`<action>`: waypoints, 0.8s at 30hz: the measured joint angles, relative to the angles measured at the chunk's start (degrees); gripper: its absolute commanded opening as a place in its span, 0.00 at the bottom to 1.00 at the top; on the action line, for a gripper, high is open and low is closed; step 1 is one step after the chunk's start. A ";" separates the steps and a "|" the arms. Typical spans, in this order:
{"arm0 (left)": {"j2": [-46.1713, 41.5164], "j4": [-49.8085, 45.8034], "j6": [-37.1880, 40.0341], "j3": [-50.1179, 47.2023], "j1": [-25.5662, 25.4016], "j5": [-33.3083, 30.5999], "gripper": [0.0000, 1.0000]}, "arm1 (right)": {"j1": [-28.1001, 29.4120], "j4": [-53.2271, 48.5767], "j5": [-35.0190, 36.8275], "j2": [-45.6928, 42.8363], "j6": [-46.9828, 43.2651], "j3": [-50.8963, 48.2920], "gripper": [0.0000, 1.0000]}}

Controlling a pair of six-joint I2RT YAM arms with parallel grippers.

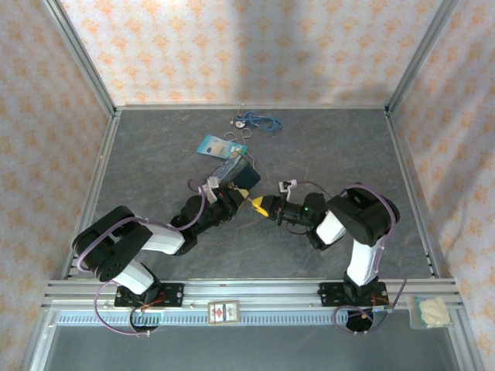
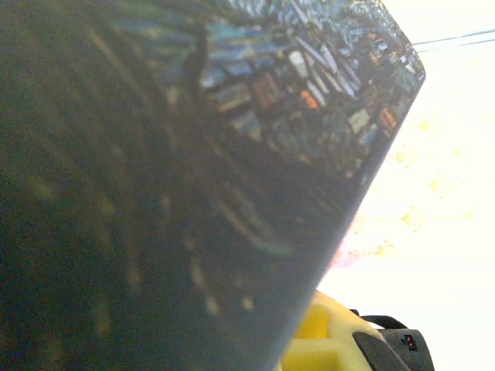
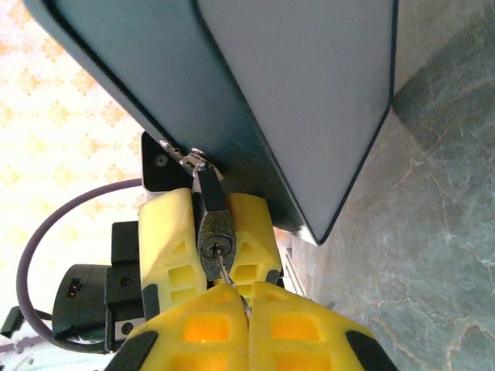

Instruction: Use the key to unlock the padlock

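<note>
The right tool [image 3: 247, 295] sits nearest, its two yellow fingers pressed together on the key [image 3: 225, 270]. Only the key's thin silvery shaft shows, running from the seam between the fingers up into the keyhole. Right at the end of that shaft is the padlock [image 3: 214, 234], with its dark keyhole face turned toward the right wrist camera. The left tool [image 3: 209, 226] clamps it from both sides, one yellow finger touching each flank of the padlock. At the top of the padlock the shackle passes through a small metal hasp [image 3: 184, 159] on the edge of the blue box [image 3: 294, 93]. The box rises tilted behind and above the padlock, one corner pointing down toward the grey marbled desk [image 3: 433, 232]. In the top view, a blue card [image 1: 213, 145] lies on the desk beyond the padlock. A blue cord [image 1: 263, 121] lies farther off, near the back wall.
</note>
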 measured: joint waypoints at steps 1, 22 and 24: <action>0.00 0.28 -0.48 0.00 0.04 0.00 0.00 | 0.00 -0.74 0.07 -0.79 -2.32 -0.02 0.00; 1.20 3.41 -2.86 0.26 0.83 -0.48 0.00 | 1.79 -19.41 5.29 -9.57 -23.12 4.83 0.00; 1.31 3.52 -2.89 0.26 0.83 -0.92 0.00 | 1.81 -15.41 4.96 -7.21 -19.67 4.83 0.00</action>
